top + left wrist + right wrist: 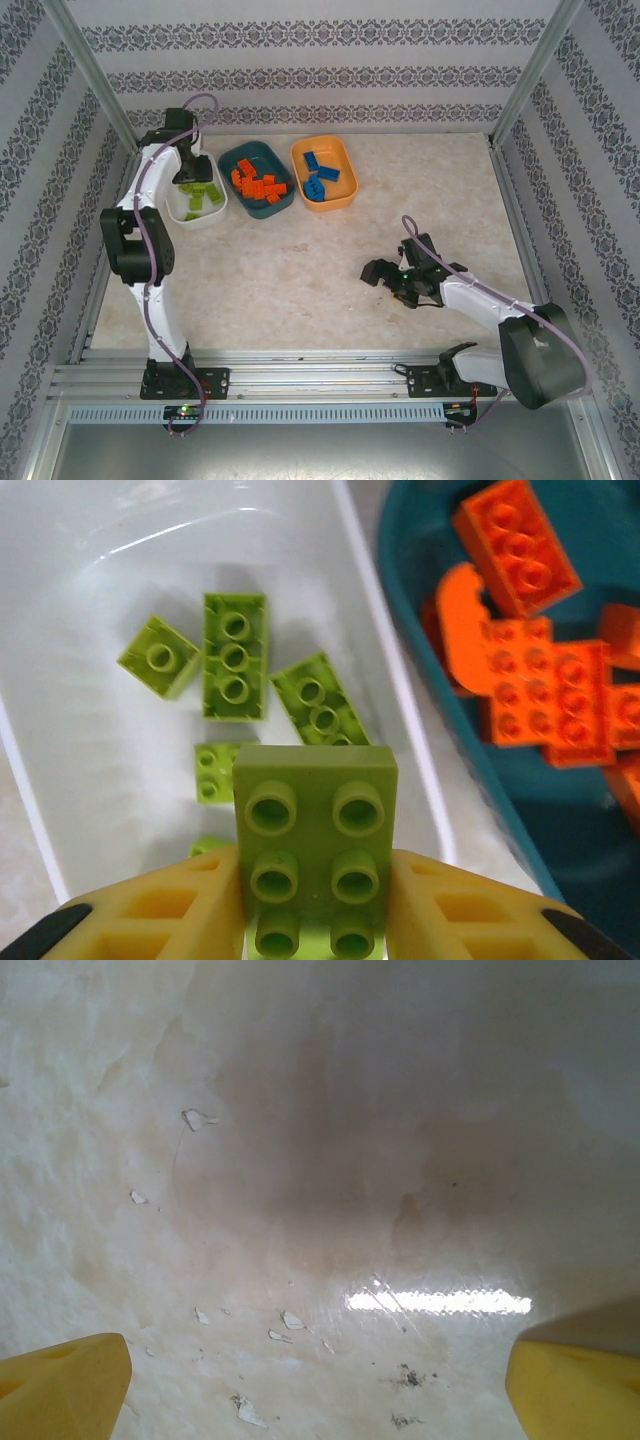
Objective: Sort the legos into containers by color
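1. We take the dark teal tub (283, 206) as our landmark. It is the middle one of three tubs in a row at the far side of the table (300, 270).
2. Inside the dark teal tub lie the orange bricks (258, 185), piled loosely and some overlapping one another.
3. Just left of the dark teal tub sits the white tub (216, 211), with a thin strip of table showing between the two rims in the left wrist view. The loose lime green bricks (235, 655) lie scattered on its floor, most of them upside down.
4. Just right of the dark teal tub is the orange tub (346, 194), which holds the blue bricks (322, 178). We cannot tell whether these two tubs touch.
5. The left gripper (190, 165) hangs over the white tub, left of the dark teal tub. Its yellow fingers (150, 910) are clamped on the sides of a lime green brick (315, 820), which shows six studs to the wrist camera and sits above the loose ones.
6. The right gripper (385, 278) is well apart from the dark teal tub, toward the near right, low over bare table. Its fingers are spread wide with nothing between them.
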